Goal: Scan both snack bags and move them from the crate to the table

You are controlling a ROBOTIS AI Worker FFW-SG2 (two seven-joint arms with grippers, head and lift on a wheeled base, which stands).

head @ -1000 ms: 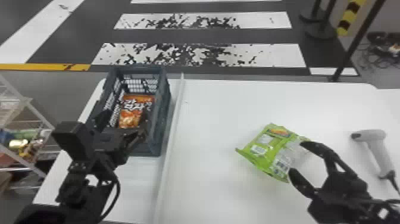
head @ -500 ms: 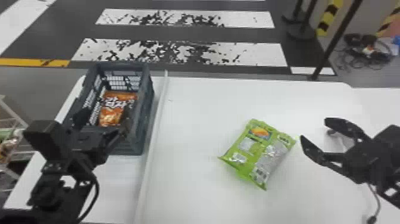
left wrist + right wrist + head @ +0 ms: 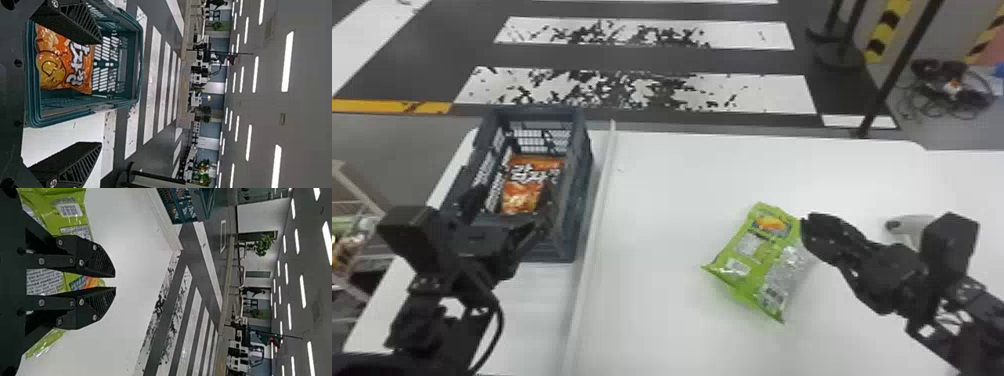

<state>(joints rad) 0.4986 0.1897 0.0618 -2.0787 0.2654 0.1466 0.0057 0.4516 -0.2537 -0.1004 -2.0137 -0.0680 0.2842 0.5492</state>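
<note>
While the left gripper [image 3: 504, 205], its fingers wide apart, stands at the near end of the crate [image 3: 578, 200], the orange snack bag [image 3: 524, 185] lies inside that crate, by the far left corner of the table [image 3: 657, 175]. The green snack bag [image 3: 757, 255] rests near the middle of the table; at its right side is the right gripper [image 3: 806, 231], fingers narrowly parted.

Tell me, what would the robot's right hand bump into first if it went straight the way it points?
Probably nothing soon: the right hand seems to aim out over the white table, with the green bag apparently below. Whether it would graze the tabletop is unclear.
</note>
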